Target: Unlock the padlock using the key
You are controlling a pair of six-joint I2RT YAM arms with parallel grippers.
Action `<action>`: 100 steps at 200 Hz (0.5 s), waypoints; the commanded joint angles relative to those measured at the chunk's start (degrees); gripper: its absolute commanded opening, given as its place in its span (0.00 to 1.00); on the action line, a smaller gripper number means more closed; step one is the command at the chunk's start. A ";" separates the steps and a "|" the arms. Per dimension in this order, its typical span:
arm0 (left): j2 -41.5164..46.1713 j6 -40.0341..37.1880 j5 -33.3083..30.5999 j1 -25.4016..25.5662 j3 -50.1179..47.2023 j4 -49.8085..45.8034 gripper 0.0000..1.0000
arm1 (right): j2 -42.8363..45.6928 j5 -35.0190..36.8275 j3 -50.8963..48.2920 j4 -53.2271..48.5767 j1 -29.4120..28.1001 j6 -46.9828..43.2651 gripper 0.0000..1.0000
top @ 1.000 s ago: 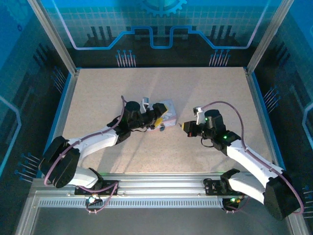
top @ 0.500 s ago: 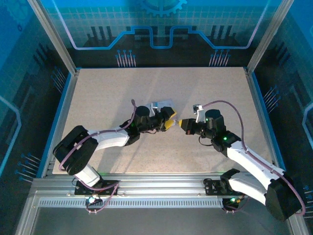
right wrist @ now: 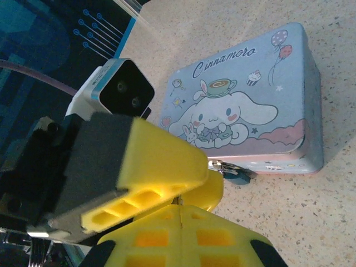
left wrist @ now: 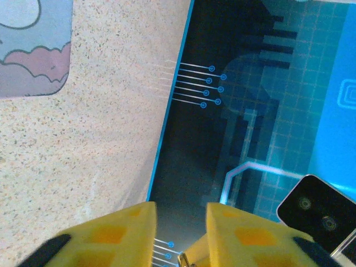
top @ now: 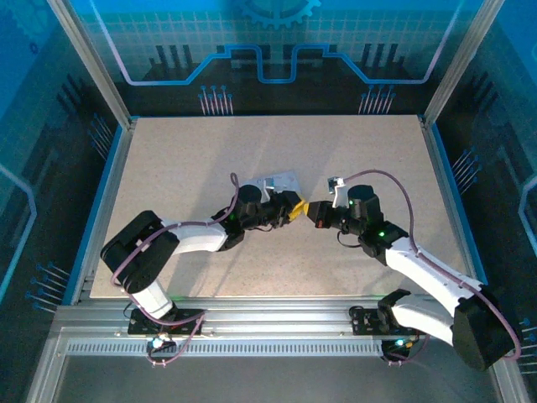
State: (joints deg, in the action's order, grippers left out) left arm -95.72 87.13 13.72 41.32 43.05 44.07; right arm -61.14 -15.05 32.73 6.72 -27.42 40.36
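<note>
The padlock (right wrist: 237, 176) looks locked and untouched. It lies on the worktop (right wrist: 317, 222) against the lower edge of the tin (right wrist: 250, 111), just beside the left gripper (left wrist: 181, 217). That gripper's jaws stand a narrow gap apart, and I cannot tell whether they pinch anything. The right gripper (right wrist: 182, 231) meets it almost tip to tip, jaws pressed together. The key is too slight to make out, so inserting and turning it appear left to do.

Tin (right wrist: 245, 111) — pastel blue, cartoon-printed, padlock (right wrist: 239, 176) dark bluish
</note>
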 commanded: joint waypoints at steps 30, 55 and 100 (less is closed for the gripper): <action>0.28 -0.39 -2.03 0.50 -0.64 2.76 0.08 | -1.60 -0.24 0.45 3.74 -0.44 1.93 0.00; 0.54 -1.72 -1.53 0.17 -0.15 2.31 0.00 | -1.20 -1.84 0.76 2.66 0.70 1.01 0.09; 7.12 -16.81 -1.84 -1.18 2.84 -10.54 0.00 | 6.31 -12.22 -5.75 6.01 9.89 1.84 0.42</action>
State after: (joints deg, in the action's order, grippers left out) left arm -93.97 81.41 12.25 41.04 42.96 41.54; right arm -59.24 -19.79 29.93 10.15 -22.48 42.48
